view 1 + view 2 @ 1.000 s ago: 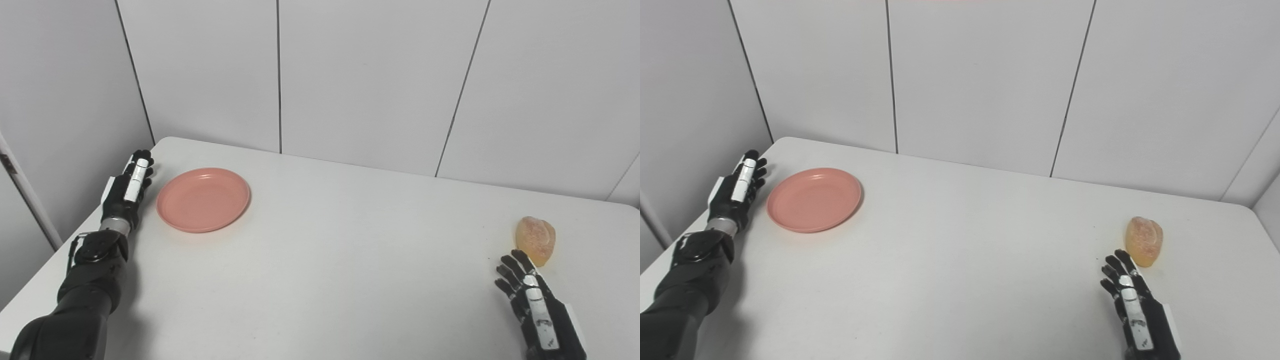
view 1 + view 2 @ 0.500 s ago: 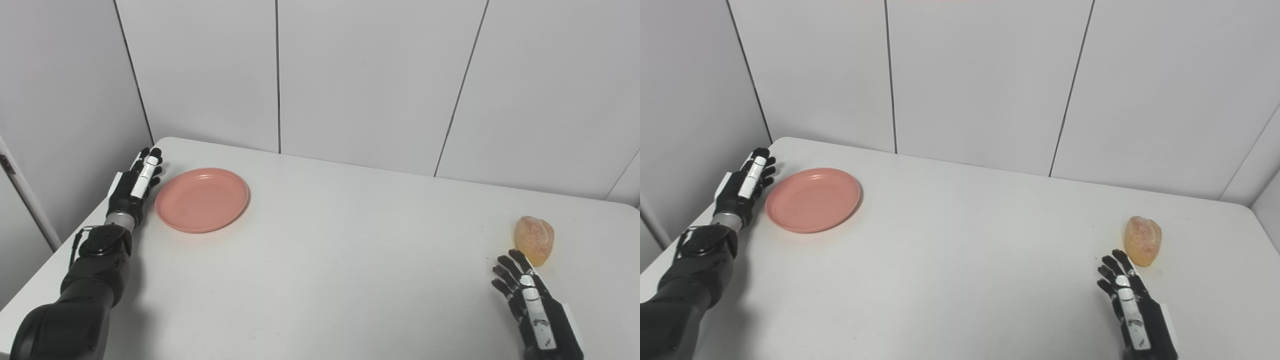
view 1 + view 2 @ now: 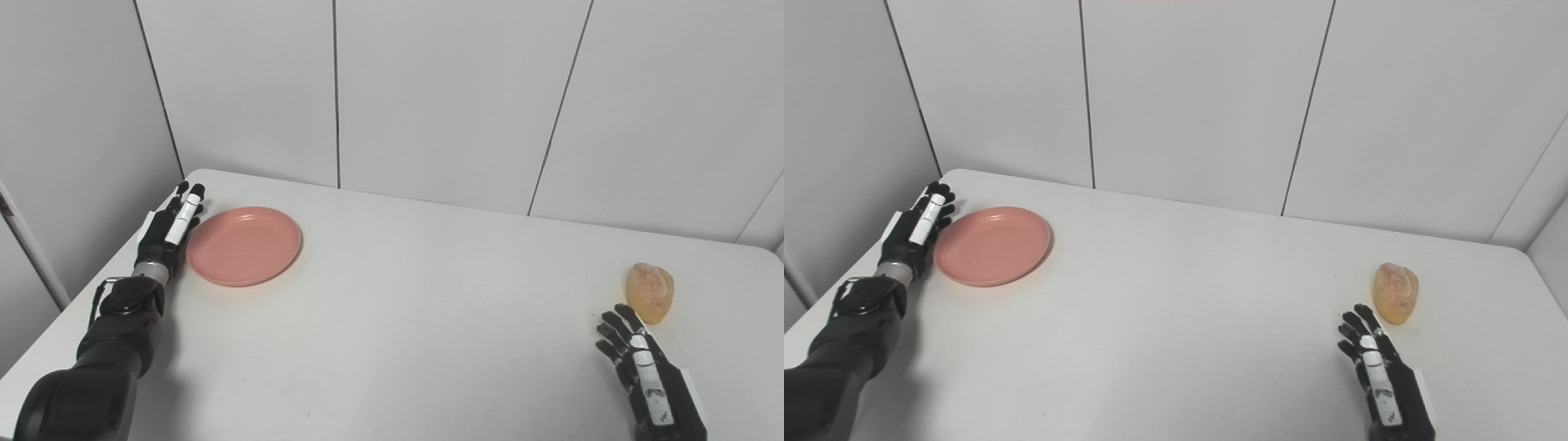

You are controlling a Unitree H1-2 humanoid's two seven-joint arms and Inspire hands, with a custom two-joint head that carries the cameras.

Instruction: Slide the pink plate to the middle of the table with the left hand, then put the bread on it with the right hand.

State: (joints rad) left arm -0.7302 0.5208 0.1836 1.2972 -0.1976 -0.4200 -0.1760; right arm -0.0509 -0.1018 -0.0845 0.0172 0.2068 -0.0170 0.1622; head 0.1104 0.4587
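Observation:
The pink plate (image 3: 244, 245) lies flat near the table's far left corner. My left hand (image 3: 169, 229) rests open along the plate's left rim, fingers stretched toward the wall, touching or nearly touching the rim. The bread (image 3: 650, 291), a small golden roll, sits at the right side of the table. My right hand (image 3: 643, 375) lies open just in front of the bread, its fingertips (image 3: 620, 312) close to the roll, holding nothing.
The white table (image 3: 404, 318) stretches wide between plate and bread. Grey wall panels (image 3: 429, 98) stand right behind its far edge and along the left side. The table's left edge runs just beside my left forearm (image 3: 116, 331).
My left hand has moved forward and rightward up against the plate's left rim. The plate and bread stay put; the view has shifted slightly. The right hand has barely moved.

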